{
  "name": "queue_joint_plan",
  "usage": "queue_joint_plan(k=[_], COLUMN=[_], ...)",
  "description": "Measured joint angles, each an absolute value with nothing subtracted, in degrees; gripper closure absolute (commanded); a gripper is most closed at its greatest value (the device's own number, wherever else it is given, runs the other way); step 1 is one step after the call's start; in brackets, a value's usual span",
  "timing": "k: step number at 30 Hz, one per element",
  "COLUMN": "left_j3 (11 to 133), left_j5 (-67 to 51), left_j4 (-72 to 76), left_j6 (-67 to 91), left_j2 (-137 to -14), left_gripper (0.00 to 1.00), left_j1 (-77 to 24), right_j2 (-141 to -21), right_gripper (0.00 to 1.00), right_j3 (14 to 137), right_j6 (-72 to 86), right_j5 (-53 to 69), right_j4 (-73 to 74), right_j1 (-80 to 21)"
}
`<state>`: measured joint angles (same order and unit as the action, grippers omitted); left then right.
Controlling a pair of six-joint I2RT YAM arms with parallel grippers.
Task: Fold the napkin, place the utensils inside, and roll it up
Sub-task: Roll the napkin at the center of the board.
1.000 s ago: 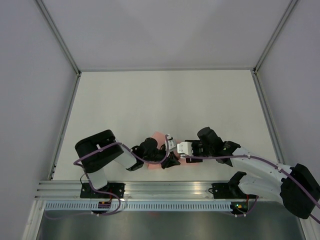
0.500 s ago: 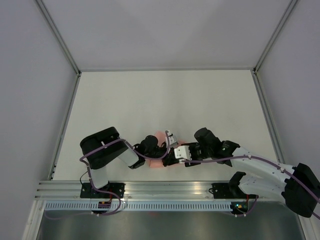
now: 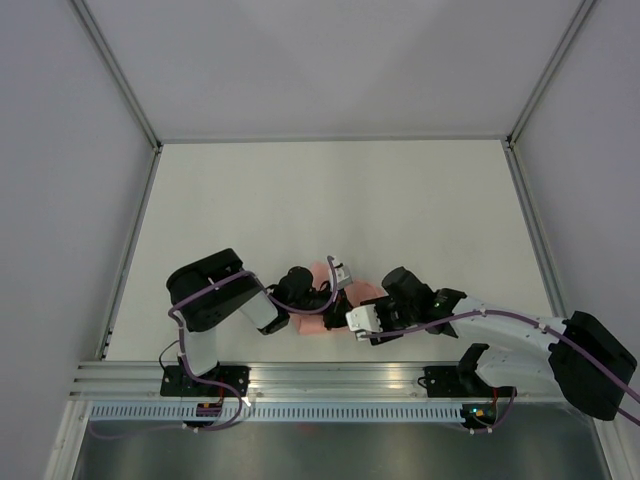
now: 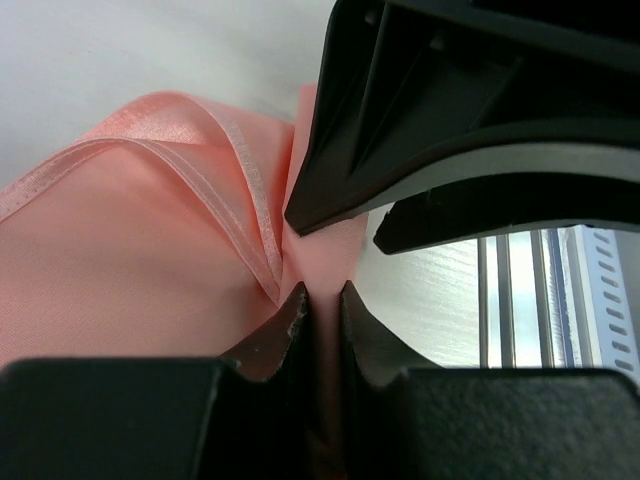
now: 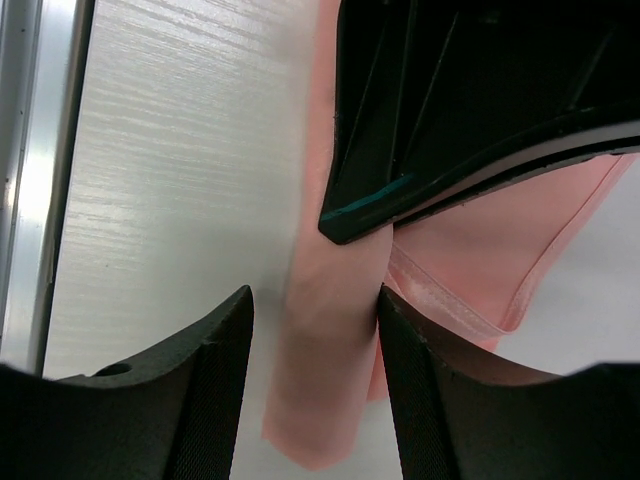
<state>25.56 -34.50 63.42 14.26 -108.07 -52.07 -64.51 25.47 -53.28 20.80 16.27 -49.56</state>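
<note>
The salmon-pink napkin lies bunched near the table's front edge, mostly hidden under both grippers. My left gripper is shut on a pinched fold of it; the left wrist view shows the jaws tight on the cloth, with layered hems beside them. My right gripper is open, right against the left one. In the right wrist view its fingers straddle a narrow folded strip of napkin on the table, with a gap on the left side. The fork is hidden.
The aluminium rail runs along the table's near edge, close to both grippers, and shows in the left wrist view and the right wrist view. The two gripper bodies crowd each other over the napkin.
My right gripper has moved left and toward the near edge, closing in on the left gripper. My left arm has shifted slightly right while still holding the napkin.
</note>
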Motion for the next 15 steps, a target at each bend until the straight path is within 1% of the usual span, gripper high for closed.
queue_joint_plan(k=[3, 4, 5, 6, 7, 8, 10, 11, 14, 15], left_j3=[25.7, 25.7, 25.7, 25.7, 25.7, 25.7, 25.4, 25.2, 24.3, 23.9], left_j5=[-35.0, -35.1, -35.1, -35.1, -35.1, -34.9, -34.1, -33.6, -31.4, -30.4], left_j4=[63.4, 63.4, 63.4, 63.4, 63.5, 63.4, 62.6, 61.9, 57.7, 56.1], left_j6=[14.5, 14.6, 14.6, 14.6, 14.6, 14.7, 14.7, 14.7, 14.6, 14.5], left_j2=[-108.2, -108.2, -108.2, -108.2, -108.2, -108.0, -107.2, -106.5, -103.0, -101.8], left_gripper=[0.98, 0.98, 0.95, 0.91, 0.87, 0.8, 0.67, 0.62, 0.55, 0.55], left_j1=[-51.8, -51.8, -51.8, -51.8, -51.7, -51.8, -51.7, -51.7, -51.3, -51.1], right_j2=[-65.9, -66.2, -66.4, -66.6, -66.7, -66.8, -66.7, -66.7, -66.5, -66.4], right_gripper=[0.43, 0.48, 0.51, 0.56, 0.7, 0.74, 0.78, 0.8, 0.83, 0.85], right_j3=[24.8, 24.7, 24.6, 24.5, 24.3, 24.1, 23.6, 23.5, 23.2, 23.1], right_j6=[-53.4, -53.5, -53.6, -53.7, -53.9, -54.1, -54.3, -54.5, -55.2, -55.4], right_j5=[20.0, 19.6, 19.4, 19.2, 19.1, 19.1, 18.9, 18.8, 18.1, 17.9], right_j4=[13.8, 13.0, 12.3, 11.7, 11.2, 10.9, 10.1, 9.6, 9.2, 9.1], right_j1=[-50.2, -50.4, -50.5, -50.5, -50.5, -50.5, -50.7, -50.8, -50.8, -50.8])
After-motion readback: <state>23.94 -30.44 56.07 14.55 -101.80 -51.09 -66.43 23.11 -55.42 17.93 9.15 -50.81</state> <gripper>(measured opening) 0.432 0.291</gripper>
